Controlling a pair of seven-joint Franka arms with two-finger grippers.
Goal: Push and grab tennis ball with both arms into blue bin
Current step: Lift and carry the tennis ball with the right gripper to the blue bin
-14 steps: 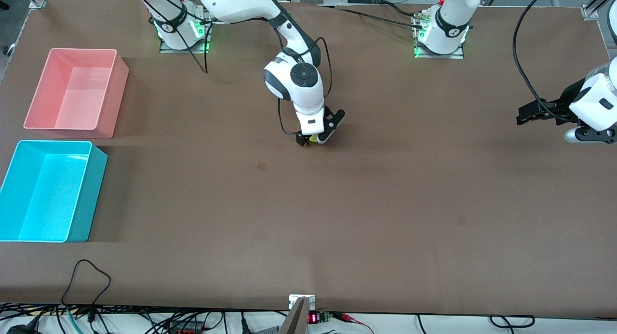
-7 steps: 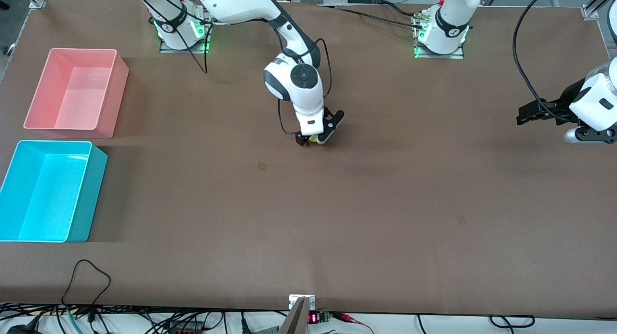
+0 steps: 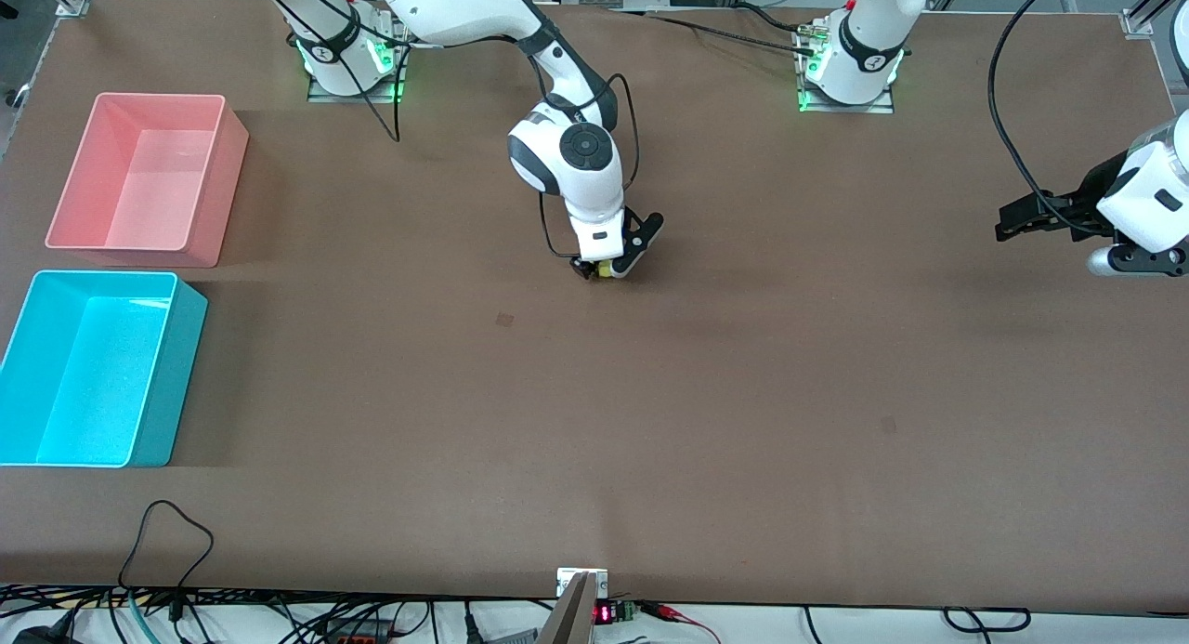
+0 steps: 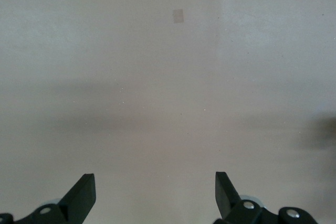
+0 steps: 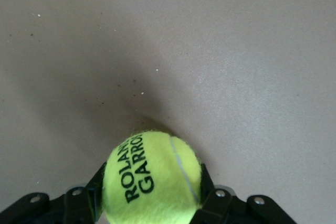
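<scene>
The yellow-green tennis ball [image 5: 152, 177] with black lettering sits between the fingers of my right gripper [image 3: 602, 269], which is shut on it low over the middle of the table; only a sliver of the ball [image 3: 605, 269] shows in the front view. The blue bin [image 3: 88, 370] stands at the right arm's end of the table, nearer the front camera than the pink bin. My left gripper [image 3: 1012, 222] is open and empty, held in the air at the left arm's end of the table; its fingers [image 4: 81, 195] frame bare table.
A pink bin [image 3: 144, 175] stands beside the blue bin, farther from the front camera. Small pale marks [image 3: 504, 320] lie on the brown table surface [image 3: 706, 393]. Cables hang along the table's front edge.
The right gripper's fingers have drawn in onto the tennis ball. The left arm has not moved.
</scene>
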